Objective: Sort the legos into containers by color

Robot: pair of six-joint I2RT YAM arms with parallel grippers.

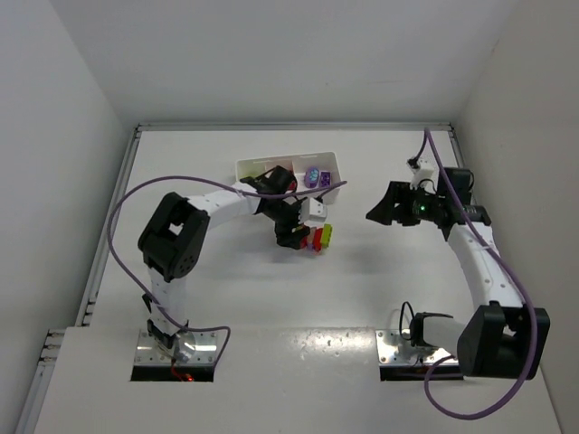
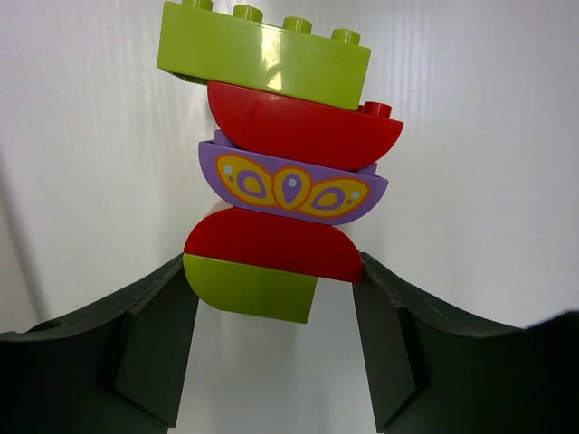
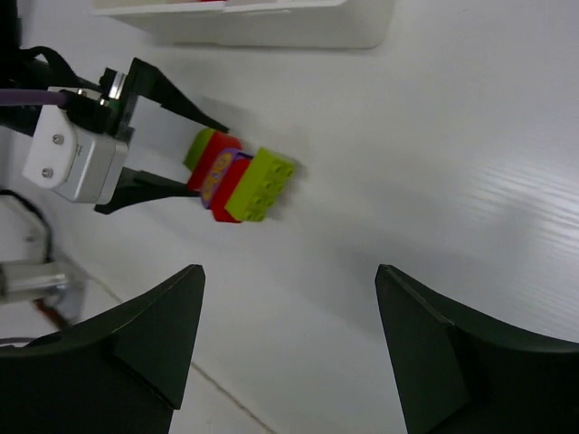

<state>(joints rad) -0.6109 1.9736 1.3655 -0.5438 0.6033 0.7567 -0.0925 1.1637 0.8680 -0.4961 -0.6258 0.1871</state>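
A stack of stuck-together legos (image 2: 289,181) is in my left gripper: yellow-green brick, red, patterned purple, red half-round and yellow-green pieces. It also shows in the top view (image 1: 320,237) and in the right wrist view (image 3: 237,181). My left gripper (image 2: 271,271) is shut on the stack's red and yellow-green end, with one finger touching the red piece and the other the yellow-green piece; in the top view the gripper (image 1: 304,237) is just in front of the white tray (image 1: 249,165). My right gripper (image 1: 380,210) is open and empty, to the right of the stack and apart from it.
The tray holds a red piece (image 1: 279,172) and two purple pieces (image 1: 312,176) in separate compartments; the left arm hides part of it. Its front wall shows in the right wrist view (image 3: 271,32). A purple cable (image 1: 330,188) crosses the tray's front.
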